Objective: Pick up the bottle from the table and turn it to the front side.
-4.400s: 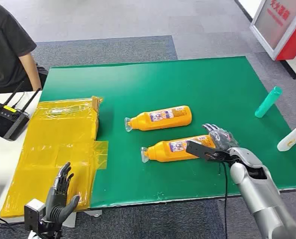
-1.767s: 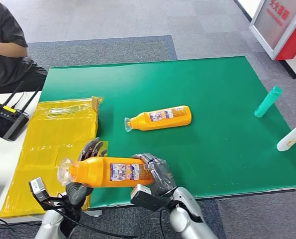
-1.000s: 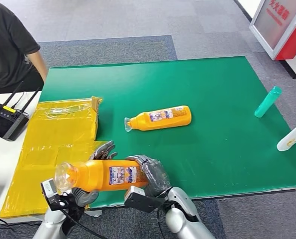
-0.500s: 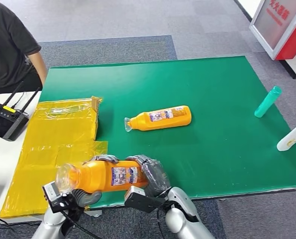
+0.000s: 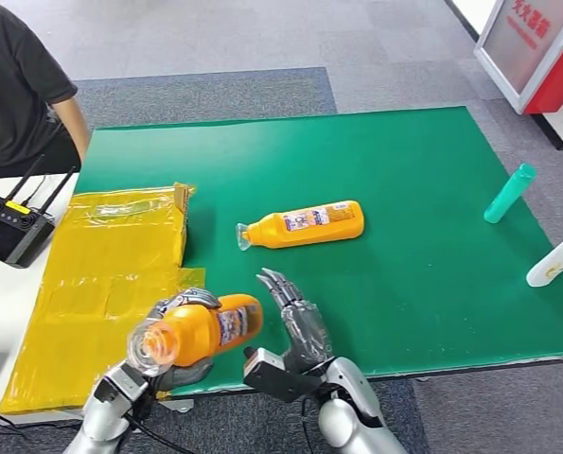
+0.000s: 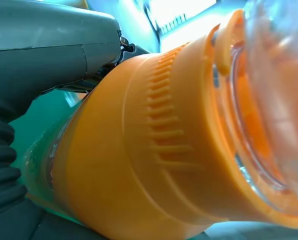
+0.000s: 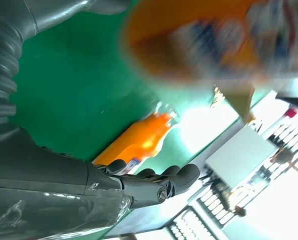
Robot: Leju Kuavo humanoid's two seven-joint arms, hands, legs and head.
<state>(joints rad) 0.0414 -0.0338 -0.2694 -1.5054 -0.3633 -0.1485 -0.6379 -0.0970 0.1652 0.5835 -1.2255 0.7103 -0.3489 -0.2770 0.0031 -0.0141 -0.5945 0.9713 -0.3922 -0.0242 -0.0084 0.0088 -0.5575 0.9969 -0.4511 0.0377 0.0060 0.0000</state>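
left hand (image 5: pixel 166 326) fingers wrap orange bottle (image 5: pixel 200 331) | right hand (image 5: pixel 297 322) fingers spread | label unreadable

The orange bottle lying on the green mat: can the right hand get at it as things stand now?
Probably yes. The right hand is open and holds nothing, and only bare green mat lies between it and the lying orange bottle; the left hand holds the other bottle.

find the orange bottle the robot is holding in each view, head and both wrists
Head view: held orange bottle low and left of centre, in the left hand.
Left wrist view: it spans the picture, clear cap toward the right edge.
Right wrist view: blurred along the top.
Shared landmark: green table.
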